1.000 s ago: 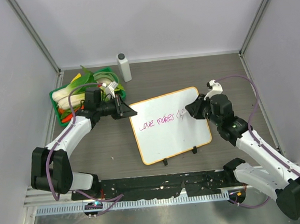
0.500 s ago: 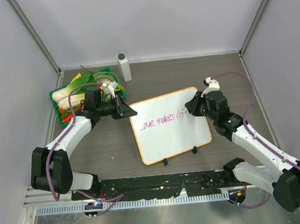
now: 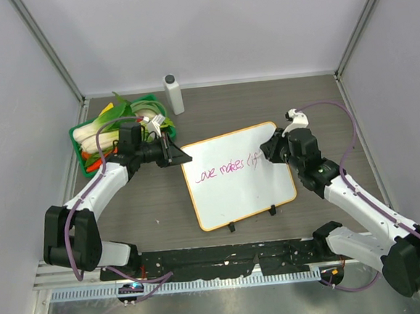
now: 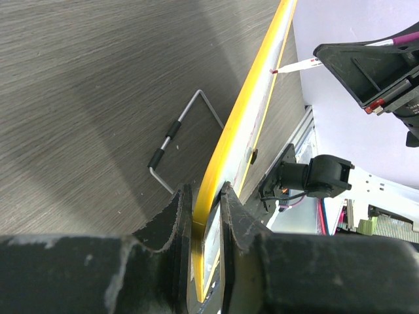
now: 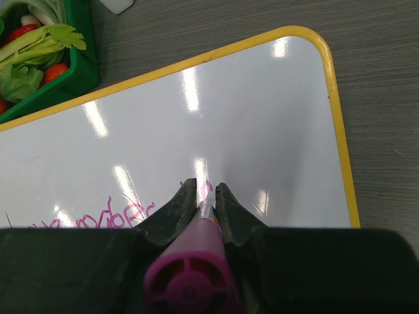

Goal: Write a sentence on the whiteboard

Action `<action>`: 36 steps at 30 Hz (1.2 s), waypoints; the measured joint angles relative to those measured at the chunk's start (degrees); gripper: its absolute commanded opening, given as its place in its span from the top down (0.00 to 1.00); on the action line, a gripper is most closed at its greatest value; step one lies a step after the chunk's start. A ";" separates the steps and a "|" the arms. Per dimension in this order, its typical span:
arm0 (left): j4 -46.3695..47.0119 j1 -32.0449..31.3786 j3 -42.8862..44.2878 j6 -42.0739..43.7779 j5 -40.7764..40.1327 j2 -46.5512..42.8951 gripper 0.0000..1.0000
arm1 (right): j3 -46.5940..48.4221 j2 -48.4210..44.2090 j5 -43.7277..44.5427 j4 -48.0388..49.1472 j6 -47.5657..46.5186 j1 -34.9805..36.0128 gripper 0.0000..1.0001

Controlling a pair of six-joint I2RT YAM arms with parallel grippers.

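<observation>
We log the whiteboard (image 3: pixel 241 187): plain white face, thin frame orange from above, reading yellow in both wrist views, feet (image 3: pixel 231 226) black. The sentence (image 3: pixel 229 168) is magenta-pink ink. The marker (image 5: pixel 190 282) has a matching magenta end and a paler barrel. Left gripper (image 4: pixel 205 196) and right gripper (image 5: pixel 206 194) are black, the left scuffed grey. Left arm (image 3: pixel 103 183) and right arm (image 3: pixel 359 203) are white with black joints. The table (image 3: pixel 322 104) is dark grey-brown with fine wood-grain streaks. The tray (image 5: pixel 90 62) is green; its vegetables (image 3: pixel 99 133) are white, green, red and orange. The bottle (image 3: pixel 174 96) is white with a grey cap.
</observation>
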 measured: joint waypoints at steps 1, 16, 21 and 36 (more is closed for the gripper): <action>0.02 0.00 0.00 0.00 0.00 0.02 1.00 | 0.00 -0.02 0.39 -0.02 -0.11 0.00 0.99; 0.02 0.00 0.00 0.02 0.11 0.02 1.00 | 0.00 -1.33 2.10 -0.98 -0.92 -0.07 0.98; 0.02 0.00 0.00 0.09 0.13 0.02 1.00 | 0.00 -3.54 2.23 -1.97 -0.94 -0.11 0.98; 0.02 0.00 0.00 0.09 0.15 0.02 1.00 | -1.70 -2.60 1.16 -0.70 -0.92 -1.44 0.98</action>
